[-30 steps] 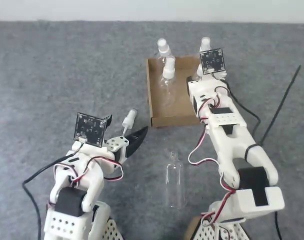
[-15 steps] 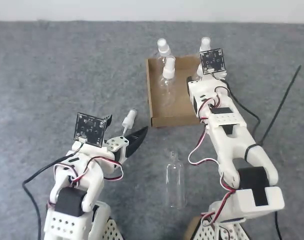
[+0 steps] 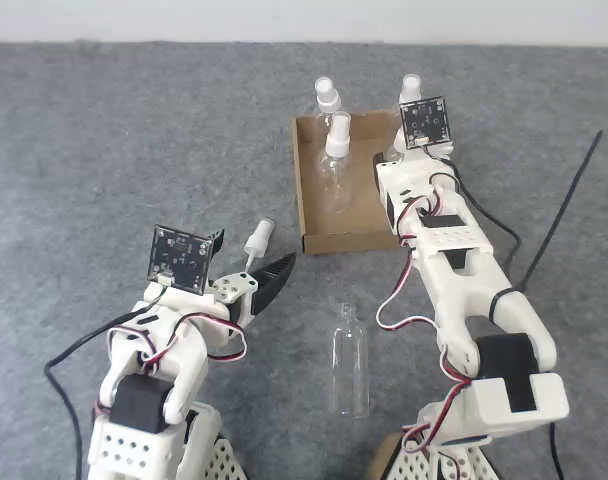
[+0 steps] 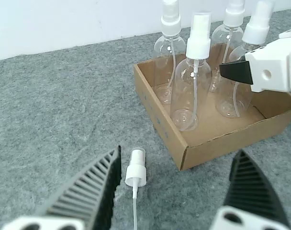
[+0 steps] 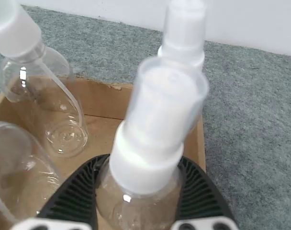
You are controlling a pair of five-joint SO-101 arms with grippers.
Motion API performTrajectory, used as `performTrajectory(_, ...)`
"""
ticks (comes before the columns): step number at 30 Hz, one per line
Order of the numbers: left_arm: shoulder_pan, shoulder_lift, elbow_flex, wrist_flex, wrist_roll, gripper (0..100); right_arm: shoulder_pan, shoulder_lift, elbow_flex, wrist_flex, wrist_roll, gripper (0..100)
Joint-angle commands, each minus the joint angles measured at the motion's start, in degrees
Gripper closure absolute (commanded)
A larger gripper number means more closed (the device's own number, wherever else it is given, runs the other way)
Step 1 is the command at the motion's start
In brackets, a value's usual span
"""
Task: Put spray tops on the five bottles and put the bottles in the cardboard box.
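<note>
The right claw [image 5: 140, 189] is clenched on an upright bottle [image 4: 235, 98], with one black finger [image 5: 71, 199] on each side of its clear body just below the white spray top. This bottle stands inside the cardboard box [image 3: 304, 215], close to the wall nearest the right arm. In the high view the wrist camera board covers most of it.

Three more bottles with spray tops stand upright nearby. One [image 3: 335, 170] is inside the box toward its left wall, with its pickup tube visible through the plastic. Another [image 4: 168, 52] stands in the far left corner, its base resting on the box floor in front of the back wall. The third [image 3: 411, 90] rises just behind the held bottle at the far right corner. Its base is hidden, so it cannot be told whether it stands in the box or just behind it.

The fifth bottle [image 3: 350, 362] has no top. It lies on its side on the grey mat [image 3: 104, 150] between the two arms, well apart from the box, with its open neck pointing toward the box.

The left claw [image 4: 179, 153] is released, its jaws spread wide and holding nothing. It hangs low over the mat near the box's front left corner. The loose spray top [image 4: 135, 173] lies flat on the mat in the gap between the jaws, closer to the ribbed one. Its thin tube trails back toward the left arm, and neither jaw touches it.
</note>
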Motion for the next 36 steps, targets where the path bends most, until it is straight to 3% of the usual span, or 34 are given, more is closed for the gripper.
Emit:
performTrajectory(1,-0.18,-0.62,-0.4,-1.58,-0.35,67,0.75,-1.01,-4.31,-1.1,0.88,99.1)
performTrajectory(36,-0.26,-0.62,-0.4,-1.58,-0.35,67,2.59,-1.01,-4.84,-1.36,0.44,99.1)
